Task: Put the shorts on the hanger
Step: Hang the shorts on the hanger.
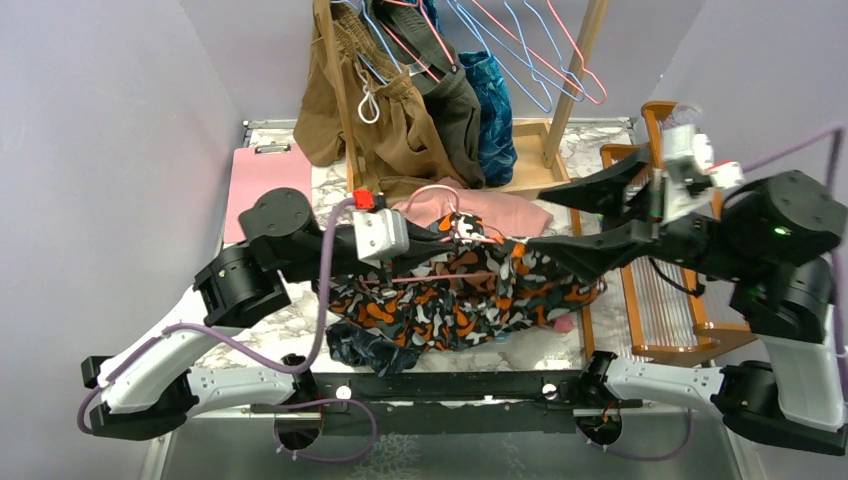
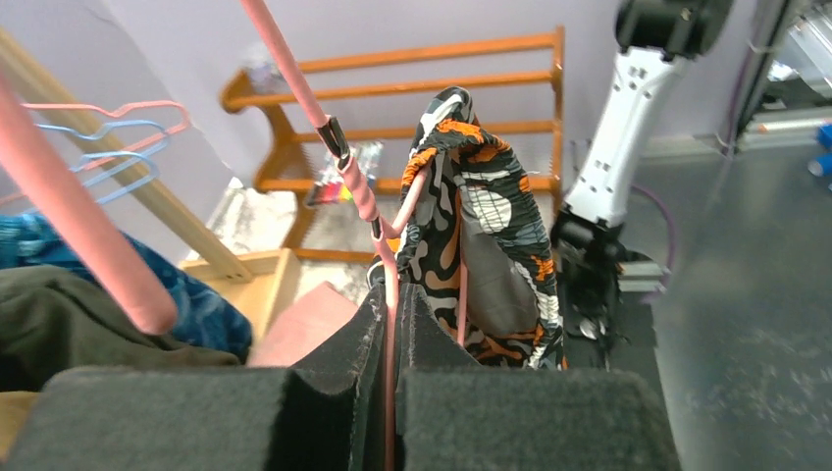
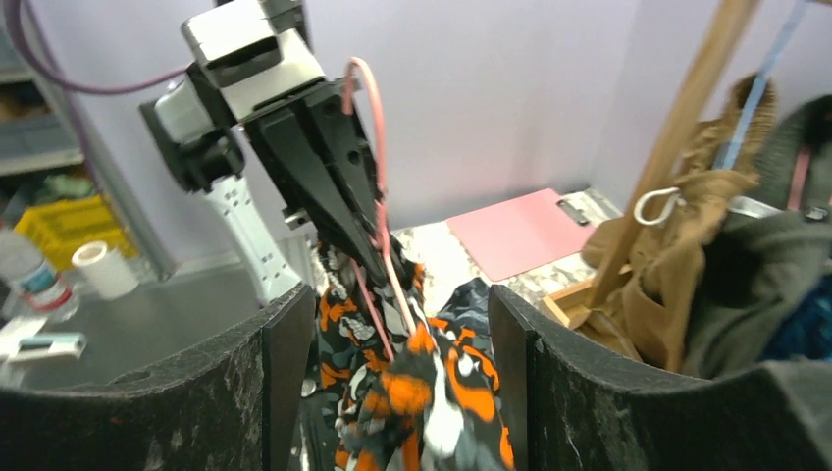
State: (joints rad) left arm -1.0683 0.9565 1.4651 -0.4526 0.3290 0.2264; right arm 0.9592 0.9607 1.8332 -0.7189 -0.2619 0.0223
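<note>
2 grippers working over table [image 1: 262,325]. left gripper [image 2: 392,304] pinching hanger [image 2: 358,186] wire tight between closed pads, holding it raised. shorts [image 1: 450,300] hanging draped over hanger, bunched, lower part hanging above table. right gripper [image 3: 392,314] spreading wide, flanking shorts, gripping nothing. draping seeming mostly done; evening out fabric likely remaining.

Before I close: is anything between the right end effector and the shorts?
Nothing visible does. The right end effector stands open with the shorts bunched directly between its fingers. The left end effector, shut on the hanger, sits beyond them.
</note>
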